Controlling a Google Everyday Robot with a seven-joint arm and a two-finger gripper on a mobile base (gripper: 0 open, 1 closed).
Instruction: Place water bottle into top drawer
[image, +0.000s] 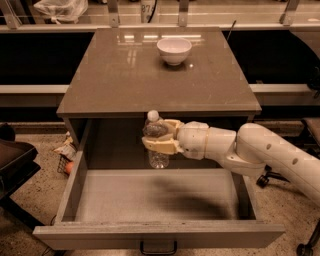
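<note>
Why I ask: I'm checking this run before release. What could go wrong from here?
The gripper holds the water bottle upright over the back of the top drawer, seemingly off its floor. Released here, the tall bottle might tip and roll. Its cap sits close to the cabinet top's front edge, so an upward move could knock it.

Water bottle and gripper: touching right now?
Touching. The camera view shows the gripper shut round the middle of the water bottle, which stands upright over the back of the open top drawer.
</note>
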